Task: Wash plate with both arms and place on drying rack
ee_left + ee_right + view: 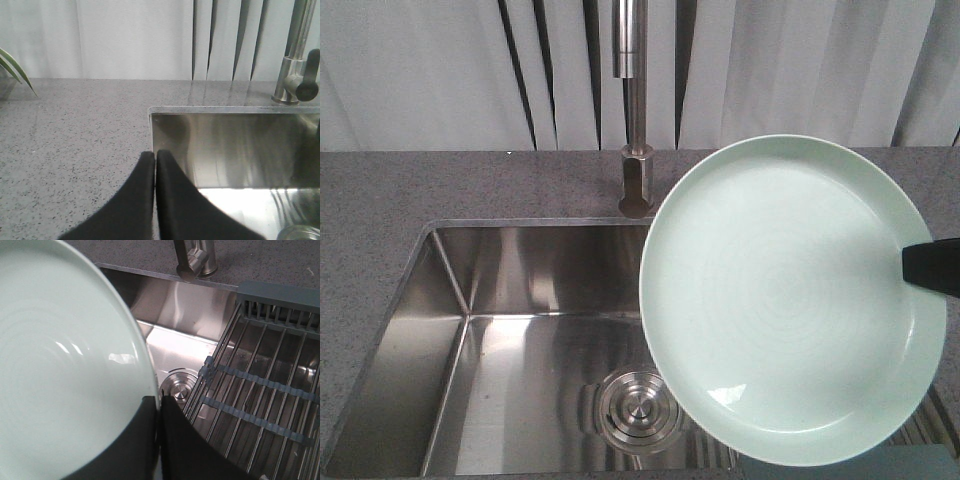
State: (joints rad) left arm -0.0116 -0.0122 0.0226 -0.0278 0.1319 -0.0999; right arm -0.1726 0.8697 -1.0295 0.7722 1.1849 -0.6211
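Clearly, the right gripper (159, 400) is closed on the plate (65, 365): its two dark fingers are pinched over the rim at the right edge, one laid on the face and the other, it seems, behind it. No other support is seen under the plate. In the front view the plate (790, 300) is held up and tilted, its face turned to the camera, above the right part of the sink (520, 270) and just beside the faucet (635, 100); the drain (638, 405) is partly hidden by its lower edge. The drying rack (260, 380) is laid over the right side of the sink, near the plate but not touching it. The left gripper (155, 154) is shut with nothing between its fingers, and it is placed over the counter (75, 130) at the left corner of the sink, well apart from the plate. The plate is judged to be stiff, glossy and breakable, and probably slippery when wet; held at one point of the rim only, it may turn or slide. A second hold on the opposite rim is therefore advised.
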